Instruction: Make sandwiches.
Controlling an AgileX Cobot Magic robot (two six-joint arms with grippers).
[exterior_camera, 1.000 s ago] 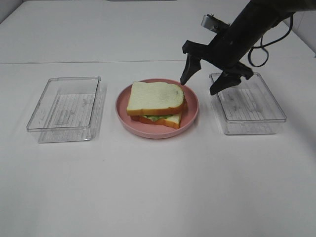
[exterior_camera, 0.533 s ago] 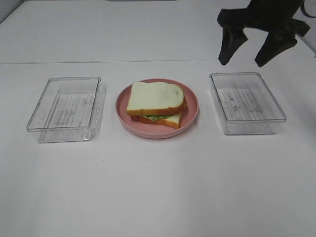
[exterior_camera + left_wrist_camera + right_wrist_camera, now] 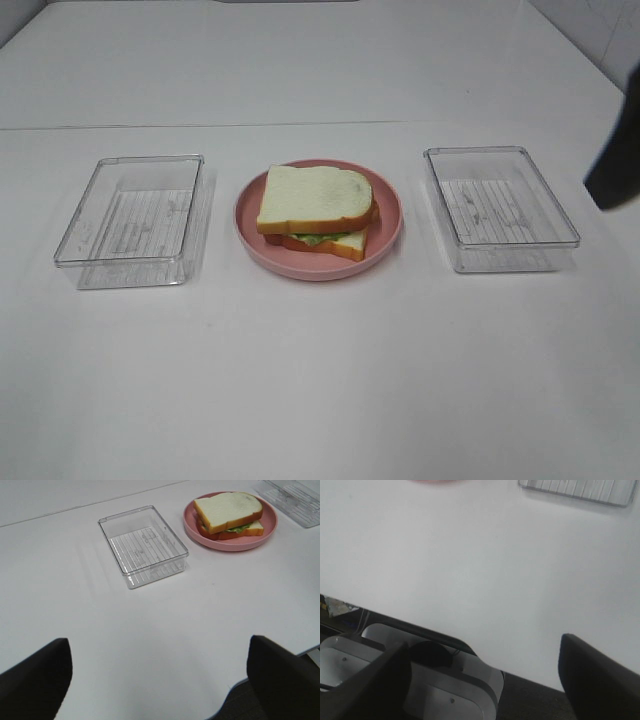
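Observation:
The sandwiches are one stack: white bread on top, green lettuce showing at the edge, another slice beneath. It lies on a pink round plate mid-table, and the left wrist view shows the stack far ahead. My left gripper hangs open over bare table near the front edge, nothing between its fingers. My right gripper is open too, above the table's edge, and holds nothing. Only a dark blur of the right arm shows at the high view's right border.
A clear plastic box stands left of the plate and another to its right; both look empty. The table's front edge and grey robot base show under the right gripper.
The right arm has swung away from beside the plate, up and to the right, almost out of the high view. Its jaws stayed open. The stack has not moved.

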